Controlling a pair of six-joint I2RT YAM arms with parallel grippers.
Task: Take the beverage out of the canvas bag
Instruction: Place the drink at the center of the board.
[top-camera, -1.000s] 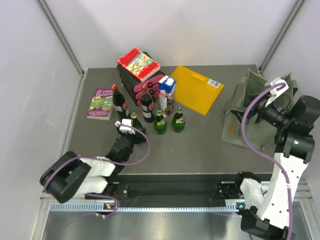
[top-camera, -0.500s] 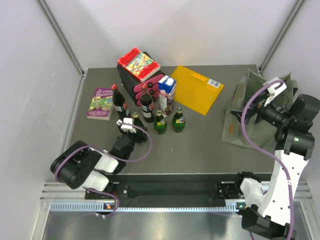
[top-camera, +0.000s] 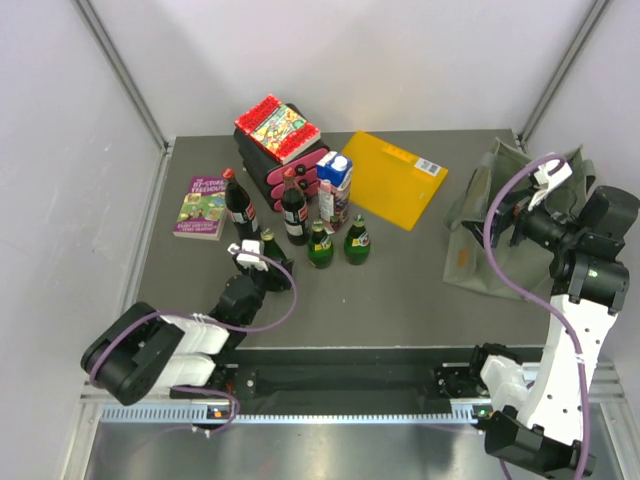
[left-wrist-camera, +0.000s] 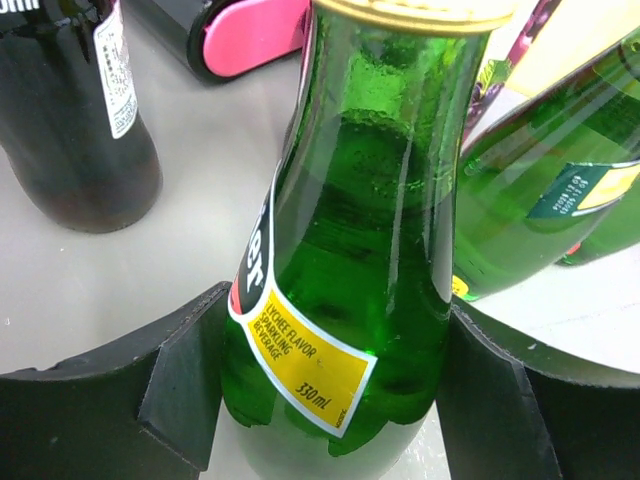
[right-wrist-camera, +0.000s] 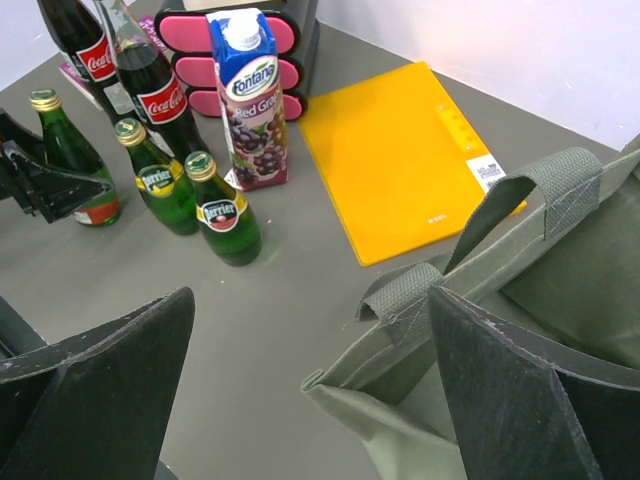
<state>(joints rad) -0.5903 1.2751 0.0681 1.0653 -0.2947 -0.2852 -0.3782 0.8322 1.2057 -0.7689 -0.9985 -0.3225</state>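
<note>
Grey counter (top-camera: 400, 280), far left of the canvas bag (right-wrist-camera: 590, 270): left fingers (left-wrist-camera: 180, 390) are open around the standing green lychee bottle (left-wrist-camera: 350, 300), already out; dragging could topple it against the neighbouring green bottle (left-wrist-camera: 540, 190). Over the bag's rim, right fingers (right-wrist-camera: 90, 370) gape wide and could snag its handle (right-wrist-camera: 560, 185).

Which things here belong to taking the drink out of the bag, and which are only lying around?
Job: canvas bag; green bottle between the fingers of the left gripper; open right gripper by the bag; cola bottles, juice carton, other green bottles.
Lying about: yellow folder, purple book, colourful book, pink-and-black rack.
</note>
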